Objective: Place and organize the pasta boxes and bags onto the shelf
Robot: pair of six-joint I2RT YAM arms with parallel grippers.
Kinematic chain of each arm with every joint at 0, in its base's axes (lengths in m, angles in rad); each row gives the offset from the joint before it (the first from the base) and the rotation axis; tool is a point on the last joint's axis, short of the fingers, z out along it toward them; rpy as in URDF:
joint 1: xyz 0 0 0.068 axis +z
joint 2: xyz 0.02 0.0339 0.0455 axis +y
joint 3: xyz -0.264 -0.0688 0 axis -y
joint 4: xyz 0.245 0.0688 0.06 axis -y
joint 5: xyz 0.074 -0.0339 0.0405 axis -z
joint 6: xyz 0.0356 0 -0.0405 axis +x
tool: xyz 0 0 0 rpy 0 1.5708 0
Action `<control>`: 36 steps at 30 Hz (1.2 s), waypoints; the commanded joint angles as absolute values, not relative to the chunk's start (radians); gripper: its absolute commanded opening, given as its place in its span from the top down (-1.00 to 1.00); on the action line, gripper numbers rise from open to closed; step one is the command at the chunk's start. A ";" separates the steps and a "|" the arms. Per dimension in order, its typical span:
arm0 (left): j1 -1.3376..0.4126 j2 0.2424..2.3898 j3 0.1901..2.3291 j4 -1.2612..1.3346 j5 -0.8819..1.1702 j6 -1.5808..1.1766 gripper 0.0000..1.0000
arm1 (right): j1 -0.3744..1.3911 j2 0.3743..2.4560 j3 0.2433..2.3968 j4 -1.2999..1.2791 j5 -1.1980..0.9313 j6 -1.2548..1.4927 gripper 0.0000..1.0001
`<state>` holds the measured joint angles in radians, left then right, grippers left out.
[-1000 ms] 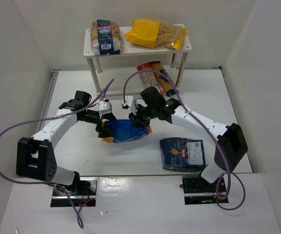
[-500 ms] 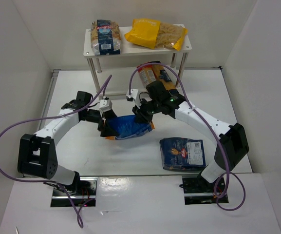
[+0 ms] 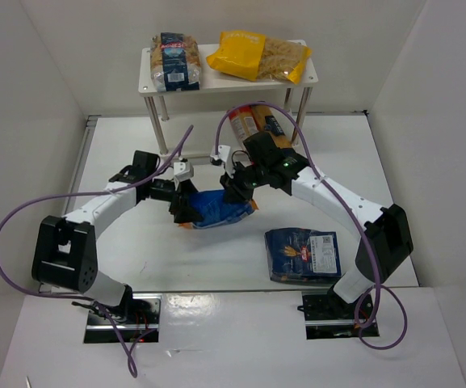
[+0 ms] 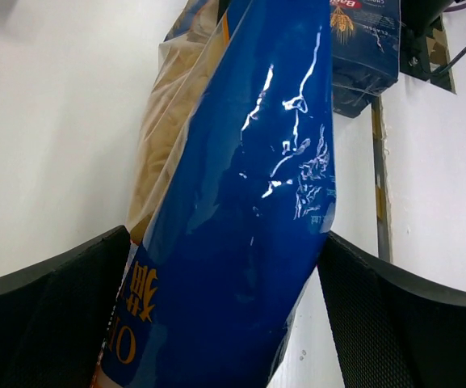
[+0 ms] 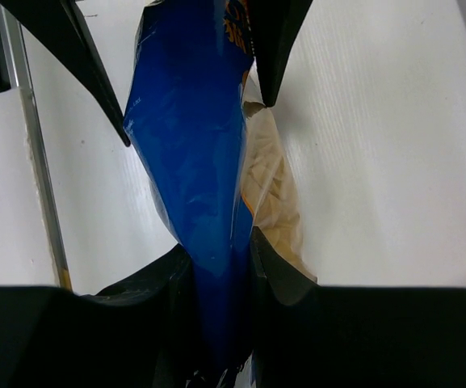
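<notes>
**Item:** blue-and-orange bag point(image 3: 215, 208), hanging between the two arms over the middle of the table point(image 3: 136, 250), well apart from the shelf point(image 3: 211, 83) at the far side.

**Hold:** right fingers point(image 5: 136, 299) are pinching one end of the bag, closed tight on the film. Left fingers point(image 4: 47, 299) are standing wide open, one on each side of the other end, gripping nothing.

**Hazards, as judged:**
- One pinch on glossy film is carrying the whole load. The loose pasta could be sagging and pulling the film out of the grip.
- The top tier is already bearing a blue-labelled clear bag point(image 3: 176, 61) on the left and a yellow bag point(image 3: 257, 55) on the right. Squeezing in between them risks pushing one off.
- Long red and orange packets point(image 3: 247, 121) are lying below that tier, just beyond the right arm. An elbow or cable could be catching them.

**Also waiting:** flat dark blue pack point(image 3: 301, 253), near right.
</notes>
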<state>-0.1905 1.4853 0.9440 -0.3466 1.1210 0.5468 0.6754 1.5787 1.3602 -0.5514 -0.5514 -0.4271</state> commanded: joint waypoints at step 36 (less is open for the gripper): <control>-0.298 1.577 1.091 -0.368 1.216 0.471 1.00 | 0.617 1.470 1.384 -0.410 -0.485 -0.341 -0.60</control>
<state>-0.2996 1.6314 1.0843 -0.4381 1.0901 0.5190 0.6495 1.5421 1.3617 -0.5476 -0.5201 -0.3626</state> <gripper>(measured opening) 0.242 0.757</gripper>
